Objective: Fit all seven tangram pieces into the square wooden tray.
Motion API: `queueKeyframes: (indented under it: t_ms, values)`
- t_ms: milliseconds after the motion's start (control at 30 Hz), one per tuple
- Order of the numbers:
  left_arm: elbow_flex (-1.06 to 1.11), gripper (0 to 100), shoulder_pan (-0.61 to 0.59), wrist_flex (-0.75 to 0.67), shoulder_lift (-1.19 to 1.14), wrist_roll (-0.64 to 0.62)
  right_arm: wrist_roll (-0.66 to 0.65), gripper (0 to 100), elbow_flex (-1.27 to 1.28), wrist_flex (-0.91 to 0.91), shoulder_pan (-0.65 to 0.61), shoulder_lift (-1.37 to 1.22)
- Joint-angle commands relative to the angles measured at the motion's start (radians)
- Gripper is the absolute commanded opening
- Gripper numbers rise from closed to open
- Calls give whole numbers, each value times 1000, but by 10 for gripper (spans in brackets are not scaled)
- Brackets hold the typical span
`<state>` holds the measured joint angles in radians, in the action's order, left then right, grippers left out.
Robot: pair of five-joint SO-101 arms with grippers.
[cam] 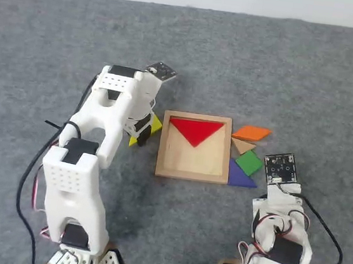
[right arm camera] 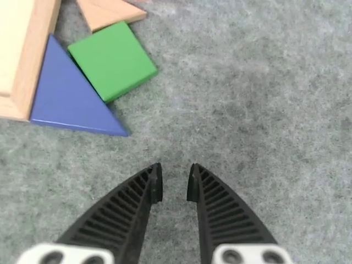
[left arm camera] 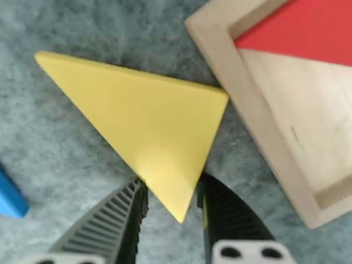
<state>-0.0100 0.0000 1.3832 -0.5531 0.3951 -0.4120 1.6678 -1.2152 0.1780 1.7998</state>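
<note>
The square wooden tray [cam: 162, 144] holds a red triangle [cam: 195, 131] against its far wall. Just off the tray's left side, my left gripper [left arm camera: 171, 199] is shut on one corner of a large yellow triangle [left arm camera: 148, 118]; the tray's corner [left arm camera: 220, 41] lies right beside that piece. An orange parallelogram [cam: 251, 133], a tan triangle [cam: 241, 146], a green square [cam: 249, 162] and a blue-violet triangle [cam: 239, 176] lie along the tray's right side. My right gripper [right arm camera: 174, 182] hovers over bare carpet near the green square [right arm camera: 113, 59], almost shut and holding nothing.
A small blue piece [left arm camera: 9, 199] lies on the carpet beside the left gripper. The grey carpet stretches free beyond the tray and in front of it. The right arm [cam: 279, 210] sits folded at the near right.
</note>
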Motion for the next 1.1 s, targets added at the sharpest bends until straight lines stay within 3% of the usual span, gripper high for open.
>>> queueKeyframes:
  t_ms: [0, 400, 500, 633, 800, 1067]
  values:
    - [-76, 119, -34, -31, 11, -55, -12, 91, 15, 5, -1, 15]
    - [-331, 94, -114, -29, 8, -150, -12, 91, 15, 5, -5, 15]
    - [-349, 164, -103, -32, -3, -153, -12, 91, 15, 5, -5, 15]
    - [-352, 328, -60, -55, -31, -97, -12, 91, 15, 5, -5, 15]
    - [-377, 314, -25, -51, -132, -25, -12, 91, 15, 5, -5, 15]
    - [-634, 312, -25, 38, -350, 2, -12, 91, 15, 5, -5, 15]
